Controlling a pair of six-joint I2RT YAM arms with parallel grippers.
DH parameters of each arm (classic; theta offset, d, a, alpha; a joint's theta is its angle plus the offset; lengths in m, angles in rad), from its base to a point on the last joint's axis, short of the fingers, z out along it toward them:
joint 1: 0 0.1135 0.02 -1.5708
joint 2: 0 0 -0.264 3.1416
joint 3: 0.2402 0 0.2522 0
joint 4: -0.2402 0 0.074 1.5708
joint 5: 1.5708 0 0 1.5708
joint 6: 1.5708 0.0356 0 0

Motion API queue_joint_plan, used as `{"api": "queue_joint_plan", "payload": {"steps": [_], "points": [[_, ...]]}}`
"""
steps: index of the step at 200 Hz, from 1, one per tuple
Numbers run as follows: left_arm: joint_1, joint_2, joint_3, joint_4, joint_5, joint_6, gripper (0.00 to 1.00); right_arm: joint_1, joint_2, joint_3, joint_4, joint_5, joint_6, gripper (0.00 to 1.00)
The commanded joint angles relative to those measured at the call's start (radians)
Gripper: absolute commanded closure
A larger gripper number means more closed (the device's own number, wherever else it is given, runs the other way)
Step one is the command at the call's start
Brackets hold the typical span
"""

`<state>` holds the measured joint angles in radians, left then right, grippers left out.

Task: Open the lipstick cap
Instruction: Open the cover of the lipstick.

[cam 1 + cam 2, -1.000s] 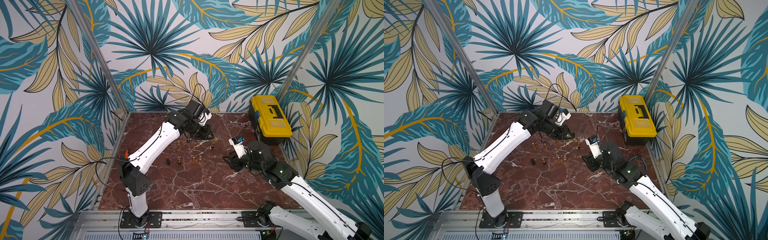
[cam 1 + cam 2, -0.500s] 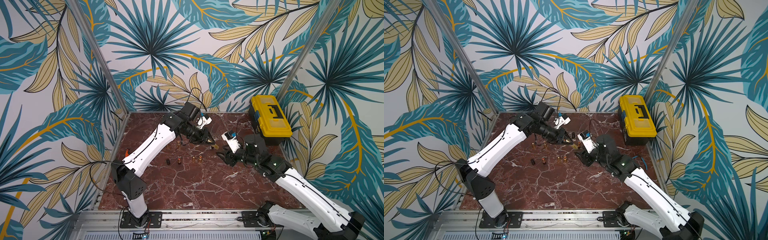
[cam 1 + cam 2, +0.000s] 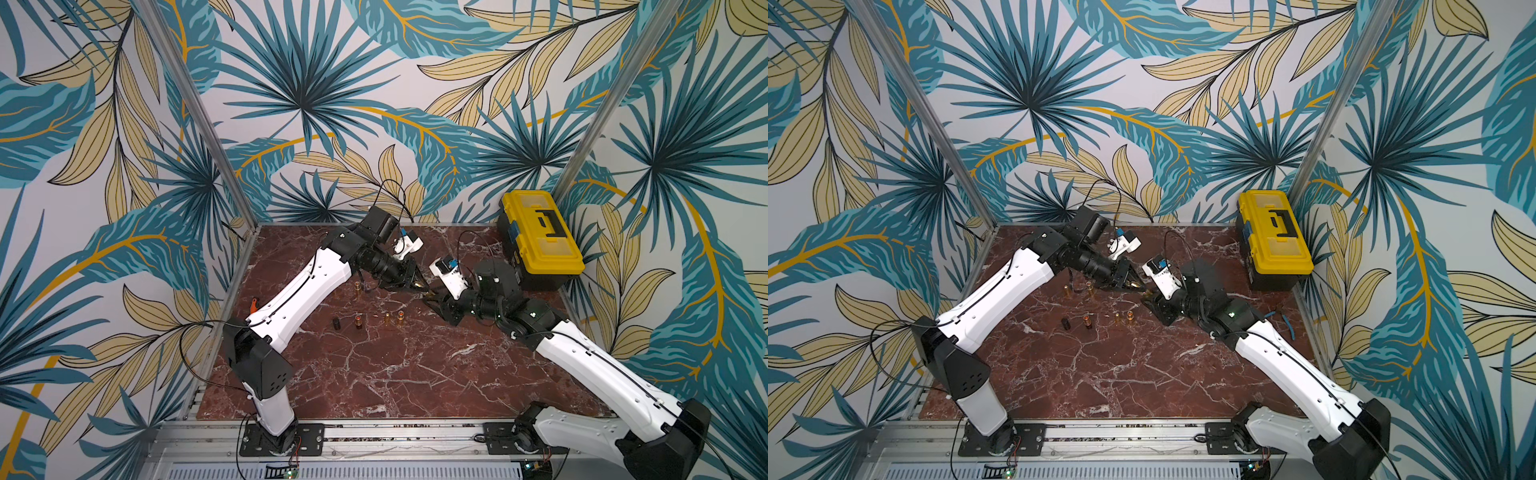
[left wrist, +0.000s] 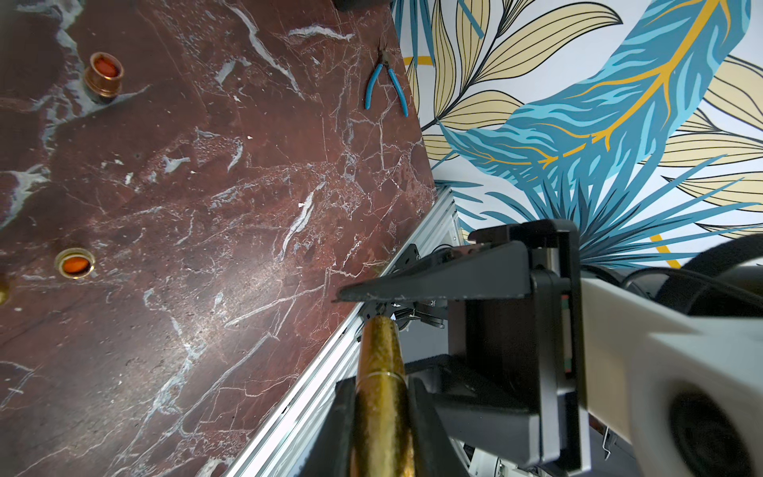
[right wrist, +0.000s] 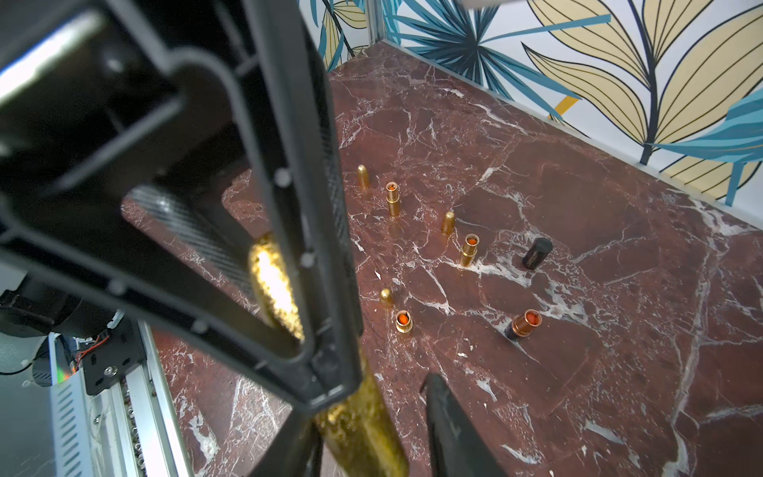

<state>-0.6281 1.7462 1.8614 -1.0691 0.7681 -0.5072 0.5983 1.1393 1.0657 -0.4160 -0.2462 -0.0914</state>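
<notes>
Left hand (image 3: pixel 419 286) and right hand (image 3: pixel 431 295): well apart a second ago, now tip to tip above the worktop (image 3: pixel 374 374). Sets up the pull, by the look of it. Left hand: clenched on the gold lipstick (image 4: pixel 382 409), carried clear of the worktop, cap (image 4: pixel 377 342) jutting forward. Right hand: partly open, straddling the cap, gap showing beside one finger (image 5: pixel 450 429). Not yet gripped; cap on.

Teal-and-gold leaf-patterned walls (image 3: pixel 299 104) around a red-brown, white-veined marble floor (image 3: pixel 374 374), aluminium corner posts (image 3: pixel 199 116).
</notes>
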Motion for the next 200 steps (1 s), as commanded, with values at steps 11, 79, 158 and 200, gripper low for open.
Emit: {"api": "queue_joint_plan", "payload": {"steps": [11,79,158,200], "points": [[0.003,-0.028,-0.002,-0.002,0.01,0.006,0.98,0.001,0.0,0.029,0.001,-0.001,-0.013,0.76],[0.048,0.007,0.039,-0.003,0.03,0.025,1.0,0.002,-0.038,-0.016,-0.023,0.002,0.009,0.91],[0.157,0.027,0.126,-0.003,0.092,0.038,1.0,0.015,-0.086,-0.075,-0.085,0.071,0.024,0.94],[0.202,0.029,0.137,-0.01,0.138,0.066,1.0,0.038,-0.06,-0.059,-0.131,0.102,0.015,0.95]]}}
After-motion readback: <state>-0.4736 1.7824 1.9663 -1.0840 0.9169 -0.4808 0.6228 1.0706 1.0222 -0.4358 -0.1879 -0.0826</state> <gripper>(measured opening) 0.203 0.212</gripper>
